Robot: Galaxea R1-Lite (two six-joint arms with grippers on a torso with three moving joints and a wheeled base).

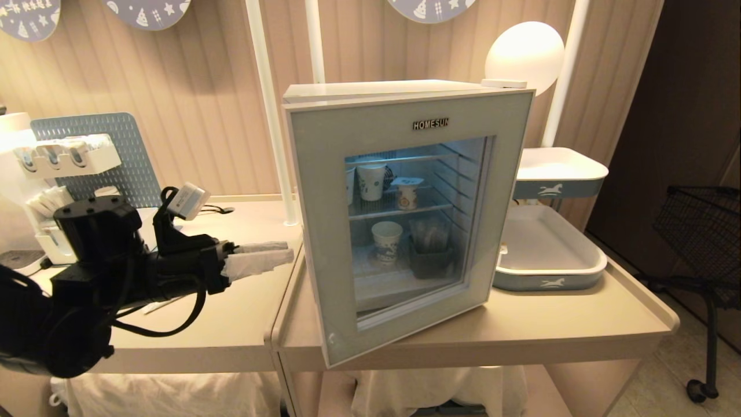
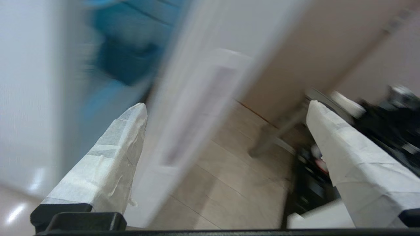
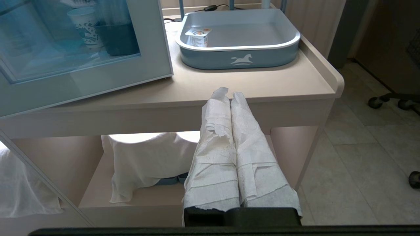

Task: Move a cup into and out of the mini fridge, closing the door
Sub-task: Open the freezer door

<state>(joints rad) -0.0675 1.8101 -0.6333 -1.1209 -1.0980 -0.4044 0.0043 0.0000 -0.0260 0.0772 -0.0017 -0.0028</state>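
sitting behind the door (image 1: 405, 220) glass on the upper wire shelf, small white orange-printed cup (image 1: 407, 194); left tool (image 1: 278, 255) spread apart near the door's free edge

"HOMESUN" atop the fridge door (image 1: 405, 231)

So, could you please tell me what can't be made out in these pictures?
- Left wrist view: the grey-framed fridge door's edge is motion-blurred beyond the open left claw.
- Head view: the print on the small white yogurt-style cup is too small, dimmed by the glass.
- Head view: the shut right claw lies outside the frame.
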